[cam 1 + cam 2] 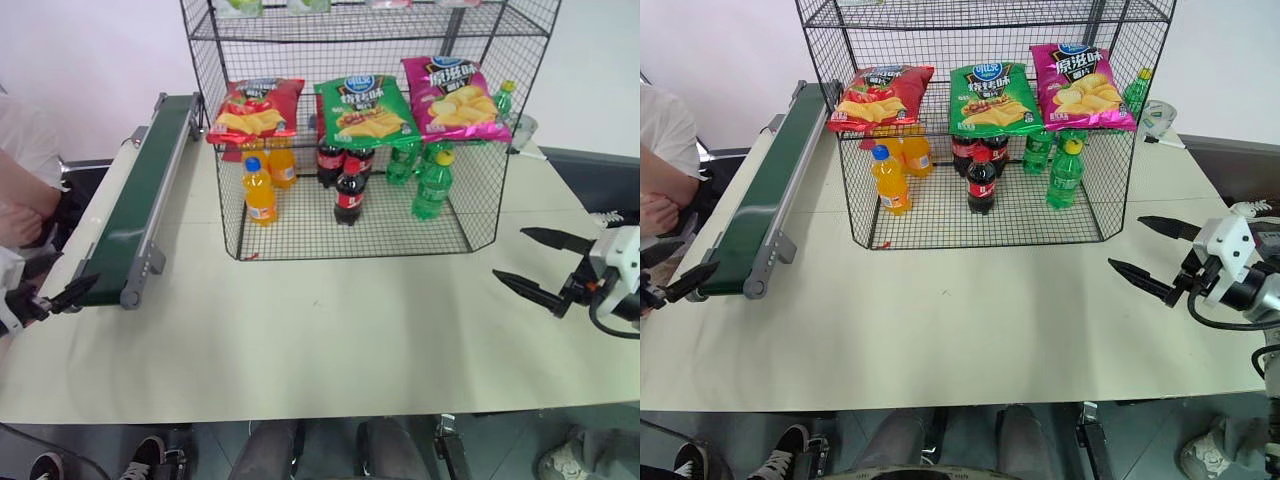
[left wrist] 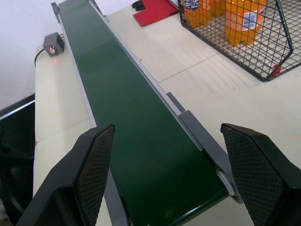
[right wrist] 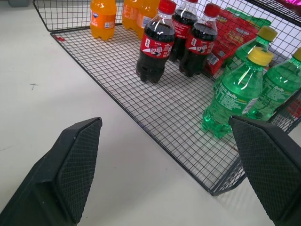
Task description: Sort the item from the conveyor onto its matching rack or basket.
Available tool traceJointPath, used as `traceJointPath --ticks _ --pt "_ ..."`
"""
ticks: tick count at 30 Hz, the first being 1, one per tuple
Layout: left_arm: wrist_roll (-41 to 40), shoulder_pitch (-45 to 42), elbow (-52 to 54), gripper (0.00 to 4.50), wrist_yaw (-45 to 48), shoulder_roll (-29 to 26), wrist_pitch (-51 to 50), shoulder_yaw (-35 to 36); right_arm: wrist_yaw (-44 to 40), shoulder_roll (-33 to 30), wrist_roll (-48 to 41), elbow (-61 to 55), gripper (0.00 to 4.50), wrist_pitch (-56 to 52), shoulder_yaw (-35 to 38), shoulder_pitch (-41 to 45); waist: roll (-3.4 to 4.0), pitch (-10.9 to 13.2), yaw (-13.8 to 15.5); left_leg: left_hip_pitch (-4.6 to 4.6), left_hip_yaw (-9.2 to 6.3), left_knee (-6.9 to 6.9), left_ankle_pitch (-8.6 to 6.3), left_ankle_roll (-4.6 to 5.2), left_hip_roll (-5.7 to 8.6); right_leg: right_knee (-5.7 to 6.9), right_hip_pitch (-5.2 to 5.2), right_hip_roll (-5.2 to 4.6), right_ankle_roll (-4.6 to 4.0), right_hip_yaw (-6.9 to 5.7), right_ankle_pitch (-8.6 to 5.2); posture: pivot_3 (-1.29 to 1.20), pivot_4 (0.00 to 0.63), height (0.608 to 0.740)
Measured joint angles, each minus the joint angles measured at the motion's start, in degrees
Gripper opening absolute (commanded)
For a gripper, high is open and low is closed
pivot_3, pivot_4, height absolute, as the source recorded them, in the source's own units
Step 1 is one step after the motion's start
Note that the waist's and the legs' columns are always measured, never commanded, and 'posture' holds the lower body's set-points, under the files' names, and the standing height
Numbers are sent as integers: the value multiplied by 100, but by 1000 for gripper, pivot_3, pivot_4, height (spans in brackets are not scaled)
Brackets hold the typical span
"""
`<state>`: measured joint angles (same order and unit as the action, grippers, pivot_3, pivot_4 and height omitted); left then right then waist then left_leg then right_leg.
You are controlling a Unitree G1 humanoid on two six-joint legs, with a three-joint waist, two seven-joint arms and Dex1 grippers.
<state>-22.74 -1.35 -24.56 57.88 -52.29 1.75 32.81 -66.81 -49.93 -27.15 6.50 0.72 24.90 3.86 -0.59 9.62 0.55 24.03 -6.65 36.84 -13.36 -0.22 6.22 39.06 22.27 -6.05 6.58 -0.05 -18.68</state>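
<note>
2 tools (image 1: 548,266) (image 2: 164,174) open; red bag (image 1: 255,108) on rack (image 1: 300,30).

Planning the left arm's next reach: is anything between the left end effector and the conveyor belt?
Nothing visible. The left end effector hangs open at the near end of the conveyor, whose green belt is bare. The red chip bag already lies on the wire rack.
</note>
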Motion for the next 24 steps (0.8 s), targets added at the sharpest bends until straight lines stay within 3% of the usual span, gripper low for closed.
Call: traceJointPath --ticks 24 --pt "-46 160 -277 3769 303 198 742 -39 5 4 65 157 4500 106 -194 108 3 2 -7 0 0 -6 0 0 -1 0 2 0 0 1 0 0 150 739"
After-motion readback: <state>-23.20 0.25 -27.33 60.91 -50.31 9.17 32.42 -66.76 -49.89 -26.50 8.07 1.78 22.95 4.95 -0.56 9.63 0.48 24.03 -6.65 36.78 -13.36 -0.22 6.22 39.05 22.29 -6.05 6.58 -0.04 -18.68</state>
